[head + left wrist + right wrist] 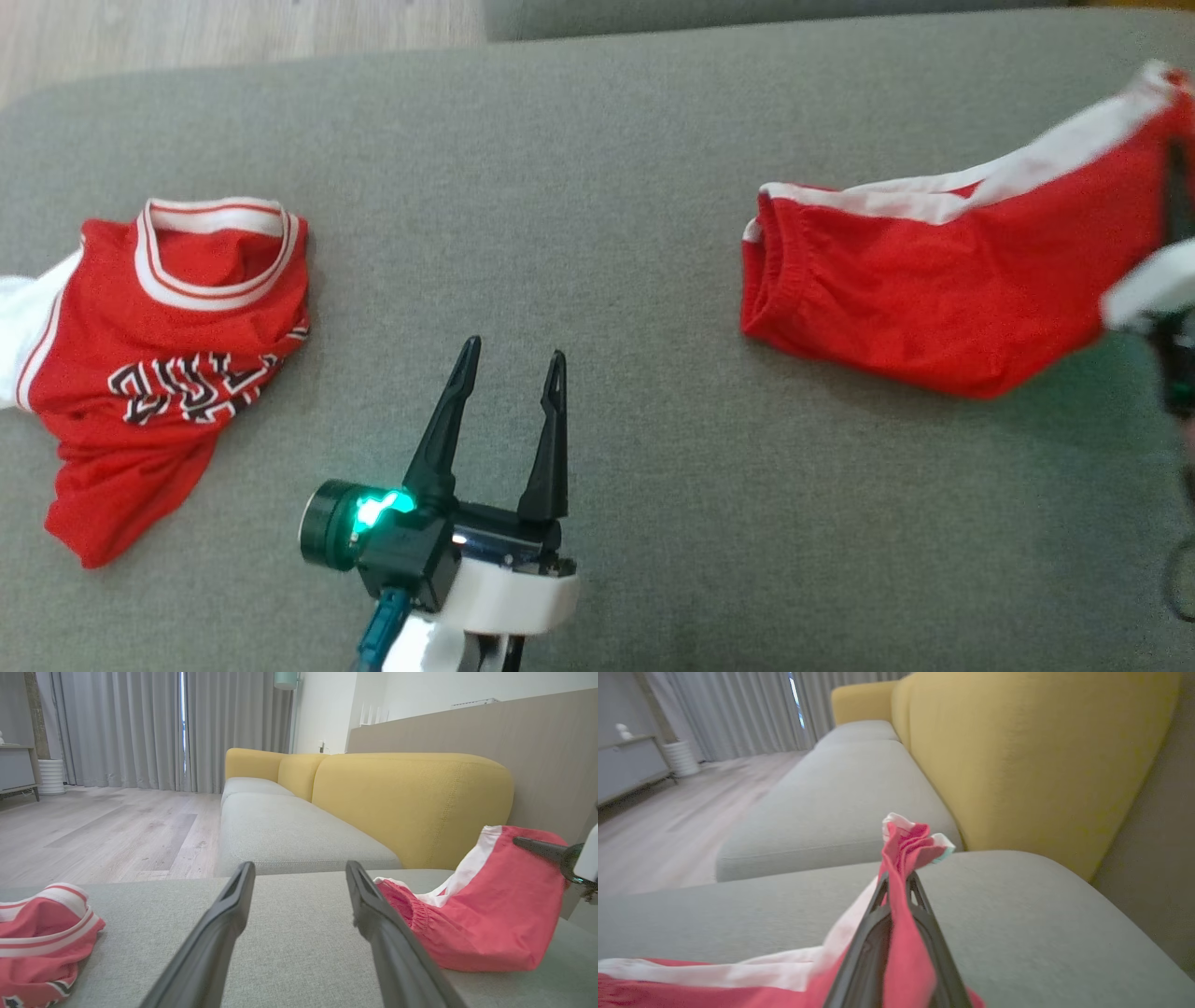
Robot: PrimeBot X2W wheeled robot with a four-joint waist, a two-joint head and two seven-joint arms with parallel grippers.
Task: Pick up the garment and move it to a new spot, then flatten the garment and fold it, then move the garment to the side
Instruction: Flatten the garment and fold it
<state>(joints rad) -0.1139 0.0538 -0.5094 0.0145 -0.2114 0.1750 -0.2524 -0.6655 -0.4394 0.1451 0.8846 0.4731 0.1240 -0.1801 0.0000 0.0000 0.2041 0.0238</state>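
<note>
Right end effector [899, 879] clamped on shorts [934, 299] corner; left end effector [513, 359] apart, idle. Risk: thin pinch may slip, shorts drop crumpled.

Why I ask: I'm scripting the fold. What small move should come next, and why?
Probably bring the right pincer left and down to fold the held end over the red shorts, then let go: it is shut on a bunched edge, the rest drapes onto the grey cushion, and the left pincer is open, empty.

Red shorts [934, 299], white side stripe, waistband end down, other end aloft in right hand [899, 877]
</note>
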